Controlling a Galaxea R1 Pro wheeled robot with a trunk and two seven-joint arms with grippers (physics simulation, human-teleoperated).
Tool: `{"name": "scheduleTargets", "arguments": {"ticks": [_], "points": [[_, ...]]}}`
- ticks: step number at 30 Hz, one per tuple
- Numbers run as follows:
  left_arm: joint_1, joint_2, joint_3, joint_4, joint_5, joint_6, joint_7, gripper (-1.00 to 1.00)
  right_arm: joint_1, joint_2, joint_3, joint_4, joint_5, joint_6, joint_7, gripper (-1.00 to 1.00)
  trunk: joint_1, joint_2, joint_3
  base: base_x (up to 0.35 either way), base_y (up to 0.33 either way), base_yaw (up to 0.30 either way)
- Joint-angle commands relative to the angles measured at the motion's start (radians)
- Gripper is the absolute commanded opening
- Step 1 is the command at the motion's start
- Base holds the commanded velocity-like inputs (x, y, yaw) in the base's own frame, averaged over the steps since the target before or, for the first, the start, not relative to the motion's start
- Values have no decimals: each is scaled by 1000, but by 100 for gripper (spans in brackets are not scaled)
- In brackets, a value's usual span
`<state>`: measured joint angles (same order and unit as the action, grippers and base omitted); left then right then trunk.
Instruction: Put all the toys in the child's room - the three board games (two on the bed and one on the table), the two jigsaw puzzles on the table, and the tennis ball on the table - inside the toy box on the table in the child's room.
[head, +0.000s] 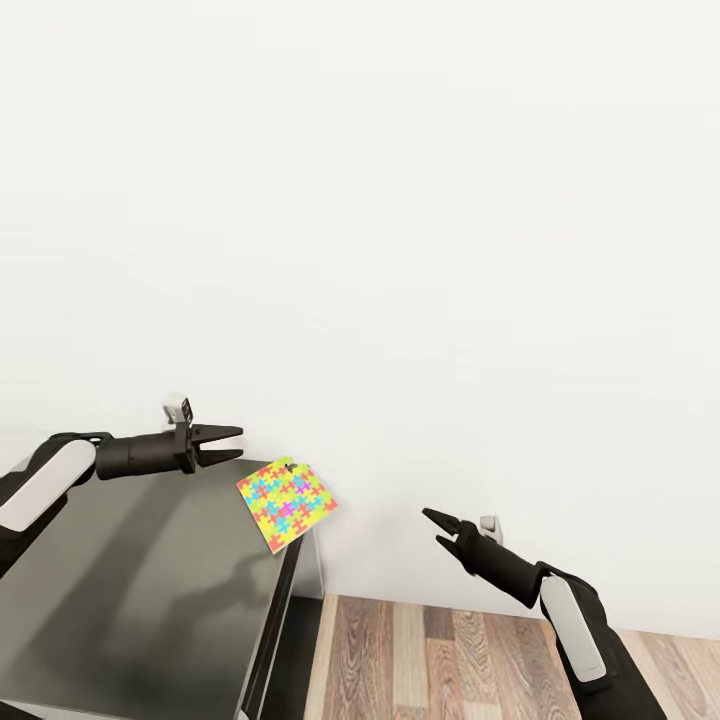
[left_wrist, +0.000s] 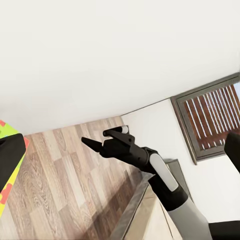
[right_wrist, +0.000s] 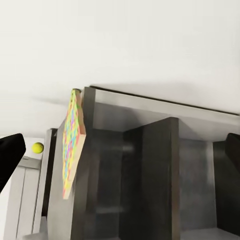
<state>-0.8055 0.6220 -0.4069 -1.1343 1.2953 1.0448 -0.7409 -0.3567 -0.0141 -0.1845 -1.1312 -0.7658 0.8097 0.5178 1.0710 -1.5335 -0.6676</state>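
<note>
The left gripper (head: 236, 442) has its black fingers apart, empty, just beside the thin multicoloured jigsaw board (head: 286, 503) lying at the dark-grey table section's (head: 130, 590) corner. The right gripper (head: 434, 528), fingers spread, hangs over the wood-plank floor (head: 440, 655).

A plain white wall (head: 400, 200) fills twelve o'clock; wood-plank floor (head: 440, 660) lies at five o'clock, and a slatted window (left_wrist: 212, 120) sits at three o'clock in the left wrist view.

No readable text, labels, brands, numbers or signs anywhere; thin multicoloured jigsaw board (head: 286, 503) carries pattern only, no lettering.
</note>
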Motion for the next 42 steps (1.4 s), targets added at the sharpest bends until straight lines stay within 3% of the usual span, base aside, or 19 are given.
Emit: {"name": "scheduleTargets", "arguments": {"ticks": [1, 20, 31, 42], "points": [[-1, 1, -2, 1, 0, 2, -5, 100, -1, 0, -2, 0, 0, 6, 2, 100, 0, -1, -1, 0, 0, 0], [-1, 1, -3, 1, -1, 2, -5, 100, -1, 1, -1, -1, -1, 6, 18, 100, 0, -1, 2, 0, 0, 107], [-1, -1, -3, -1, -2, 2, -5, 100, -1, 1, -1, -1, 0, 5, 40, 100, 0, -1, 2, 0, 0, 248], [-1, -1, -3, -33, 0, 2, -5, 100, -1, 0, -1, 1, 0, 4, 41, 100, 0, -1, 2, -24, 0, 34]]}}
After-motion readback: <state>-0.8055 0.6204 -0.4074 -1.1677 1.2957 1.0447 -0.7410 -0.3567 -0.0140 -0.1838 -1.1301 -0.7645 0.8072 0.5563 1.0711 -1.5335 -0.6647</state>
